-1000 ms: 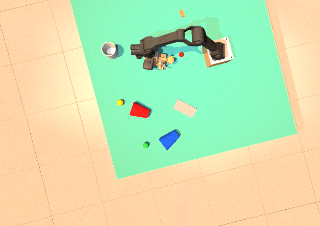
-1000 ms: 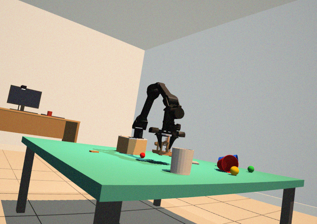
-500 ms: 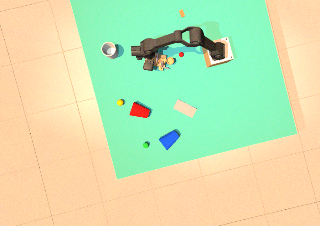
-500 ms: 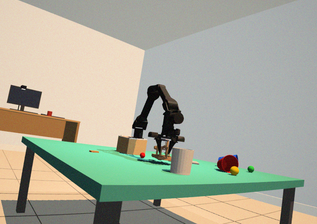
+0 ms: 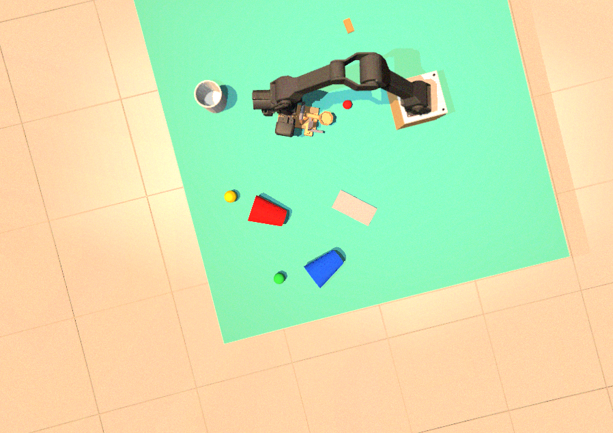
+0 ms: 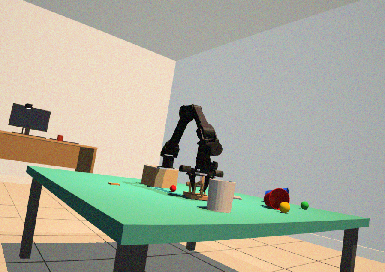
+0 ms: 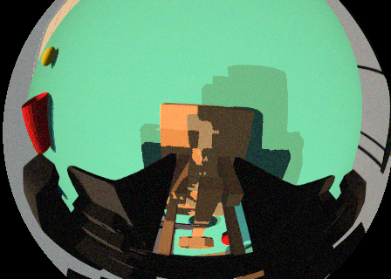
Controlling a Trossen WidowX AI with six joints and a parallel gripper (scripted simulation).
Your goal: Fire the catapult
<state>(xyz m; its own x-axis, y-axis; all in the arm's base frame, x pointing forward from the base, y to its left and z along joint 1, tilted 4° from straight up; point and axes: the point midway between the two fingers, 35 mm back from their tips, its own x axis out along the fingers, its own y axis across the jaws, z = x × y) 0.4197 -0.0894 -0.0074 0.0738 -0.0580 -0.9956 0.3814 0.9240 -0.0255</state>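
The wooden catapult [image 5: 326, 117] [image 6: 189, 195] [image 7: 175, 122] stands on the table, its round cup on the side away from the mug. My gripper [image 5: 300, 114] [image 6: 199, 189] [image 7: 205, 160] points down and is shut on the catapult's upright frame, one finger on each side. The arm hides part of the catapult in the top view. The red ball [image 5: 347, 104] [image 6: 172, 188] [image 7: 225, 239] lies on the table near the cup, on the robot base's side. The white mug [image 5: 216, 106] [image 6: 221, 195] stands upright beyond the catapult's other end.
A red cup [image 5: 267, 212] [image 6: 279, 198] [image 7: 37, 123] and a blue cup [image 5: 324, 268] lie on their sides. A yellow ball [image 5: 230, 196] [image 6: 284, 207] [image 7: 49, 56], a green ball [image 5: 279, 278] [image 6: 304, 205], a pale flat block [image 5: 354, 207] and a small orange block [image 5: 349, 25] [image 6: 114, 183] lie about.
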